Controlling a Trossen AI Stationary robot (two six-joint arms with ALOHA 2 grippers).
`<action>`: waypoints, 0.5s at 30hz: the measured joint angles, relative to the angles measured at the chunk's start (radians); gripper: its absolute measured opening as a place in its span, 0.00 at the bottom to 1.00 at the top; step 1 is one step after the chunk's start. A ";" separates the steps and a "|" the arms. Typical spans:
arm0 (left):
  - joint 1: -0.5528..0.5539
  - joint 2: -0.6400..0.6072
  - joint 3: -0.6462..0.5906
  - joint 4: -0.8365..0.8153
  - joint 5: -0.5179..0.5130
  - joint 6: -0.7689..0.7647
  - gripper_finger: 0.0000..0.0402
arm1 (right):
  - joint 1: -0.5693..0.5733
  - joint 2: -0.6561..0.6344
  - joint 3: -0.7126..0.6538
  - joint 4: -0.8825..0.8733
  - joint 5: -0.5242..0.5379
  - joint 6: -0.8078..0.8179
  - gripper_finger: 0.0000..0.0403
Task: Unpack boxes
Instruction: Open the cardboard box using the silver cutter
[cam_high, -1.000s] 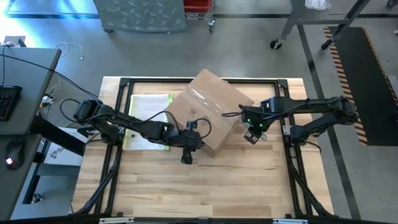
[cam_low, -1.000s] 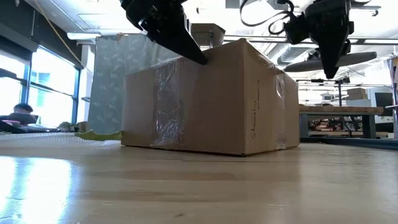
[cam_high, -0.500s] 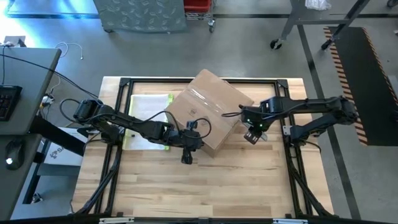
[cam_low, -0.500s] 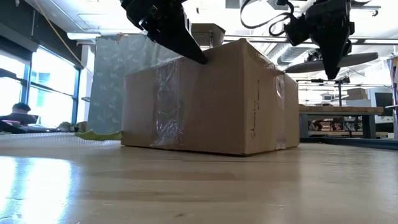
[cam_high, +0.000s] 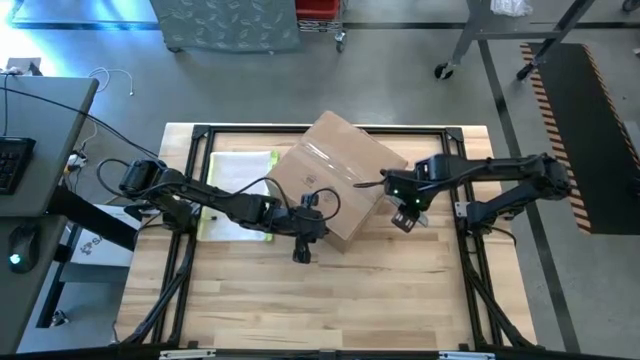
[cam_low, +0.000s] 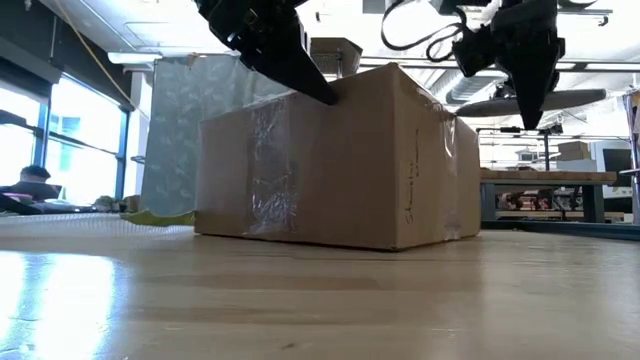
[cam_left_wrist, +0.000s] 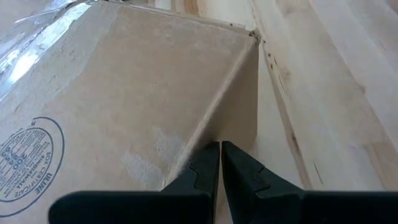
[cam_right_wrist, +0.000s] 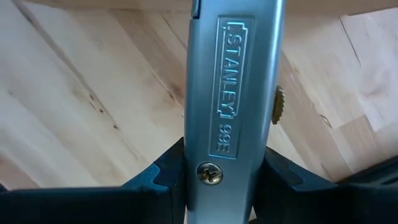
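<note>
On the wooden table (cam_high: 300, 310), a clear sleeve (cam_high: 235, 195) lies near the left edge beside the taped cardboard carton (cam_high: 335, 175), which sits toward the back edge. The left gripper (cam_left_wrist: 220, 163), fingers pressed together and empty, touches the carton's front corner. The right gripper (cam_right_wrist: 233, 177), by the carton's right side, clamps a grey Stanley utility knife (cam_right_wrist: 236, 81).

A light wooden table (cam_high: 330, 300) with plank seams carries the scene, with a black metal frame (cam_high: 200, 135) running along its far and side edges. 1 brown cardboard box (cam_high: 335, 175) sits directly on it, at the far centre, turned at an angle to the table edges. To the left of the box lies 1 flat clear sleeve (cam_high: 232, 195) with a yellow-green edge, also flat on the wood.
</note>
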 joint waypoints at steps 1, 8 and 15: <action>0.000 0.000 0.000 0.002 0.000 0.000 0.01 | 0.000 0.000 0.005 0.002 -0.001 -0.002 0.27; 0.000 0.002 -0.001 0.028 -0.004 0.002 0.01 | -0.001 0.006 0.011 0.018 0.004 -0.023 0.27; 0.002 0.002 -0.002 0.041 -0.014 0.001 0.01 | -0.001 0.048 0.011 0.013 0.000 -0.080 0.27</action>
